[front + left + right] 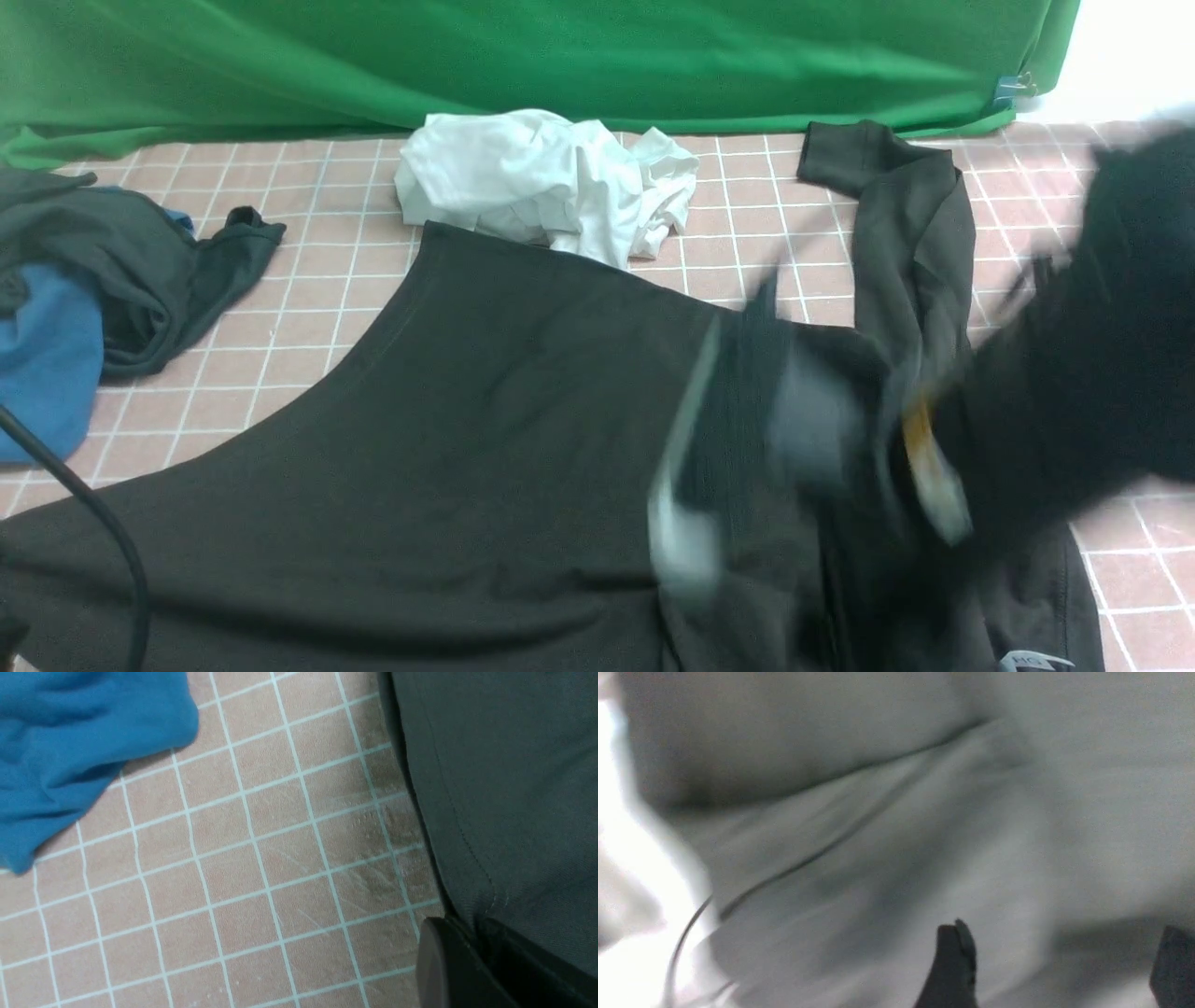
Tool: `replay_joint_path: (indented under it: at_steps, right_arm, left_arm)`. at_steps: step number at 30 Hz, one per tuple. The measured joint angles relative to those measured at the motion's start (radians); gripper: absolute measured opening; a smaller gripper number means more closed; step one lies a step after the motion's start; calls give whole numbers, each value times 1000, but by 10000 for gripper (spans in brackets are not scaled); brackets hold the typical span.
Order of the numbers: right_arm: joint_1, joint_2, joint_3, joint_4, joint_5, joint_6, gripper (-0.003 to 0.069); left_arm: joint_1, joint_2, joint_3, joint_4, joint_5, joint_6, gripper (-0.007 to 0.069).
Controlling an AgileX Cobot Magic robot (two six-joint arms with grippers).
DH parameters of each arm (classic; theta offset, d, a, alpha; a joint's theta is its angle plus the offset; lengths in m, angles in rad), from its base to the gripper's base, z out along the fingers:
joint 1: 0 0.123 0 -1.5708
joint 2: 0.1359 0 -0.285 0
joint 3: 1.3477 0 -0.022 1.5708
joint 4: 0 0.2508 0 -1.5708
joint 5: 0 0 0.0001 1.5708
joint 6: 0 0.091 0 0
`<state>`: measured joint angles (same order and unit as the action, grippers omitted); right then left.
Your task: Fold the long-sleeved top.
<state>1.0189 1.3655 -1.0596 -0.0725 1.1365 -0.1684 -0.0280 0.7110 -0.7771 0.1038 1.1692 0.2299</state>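
The long-sleeved top (485, 420) lies spread over the near half of the tiled table, black-brown, with one sleeve (915, 233) stretching to the far right. In the left wrist view my left gripper (476, 952) is shut on the top's (504, 788) stitched hem at the cloth's edge. My right arm (1074, 373) is a blur over the top's right part. The right wrist view shows my right gripper (1064, 942) open just above the top (924, 812), its fingers wide apart and nothing between them.
A crumpled white garment (551, 177) lies at the back centre. A blue shirt (47, 355) and a dark greenish-grey garment (140, 252) are heaped at the left edge. A green backdrop (560, 56) closes the far side. A black cable (103, 532) crosses the near left.
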Motion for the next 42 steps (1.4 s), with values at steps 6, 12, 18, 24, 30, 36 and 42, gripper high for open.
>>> replay_joint_path:
  at_steps: [6, 12, 18, 24, 30, 36, 42]
  right_arm:
    - [330, -60, 357, -2, -209, 60, 616]
    - [512, -62, 513, -135, -336, 236, 622]
    - [524, -62, 550, -212, -412, 276, 588]
    - [524, -62, 578, -294, -418, 281, 482]
    - [524, -63, 580, -305, -467, 281, 409]
    - [524, -54, 605, -305, -479, 283, 417]
    - [524, -1, 611, -310, -491, 286, 507]
  left_arm:
    - [0, 0, 0, 0, -27, 0, 35]
    - [0, 0, 0, -9, -37, -5, 35]
    - [0, 0, 0, -24, -38, -8, 35]
    - [0, 0, 0, -27, -37, -9, 35]
    - [0, 0, 0, -31, -37, -12, 35]
    - [0, 0, 0, -36, -37, -12, 35]
    - [0, 0, 0, -43, -37, -12, 35]
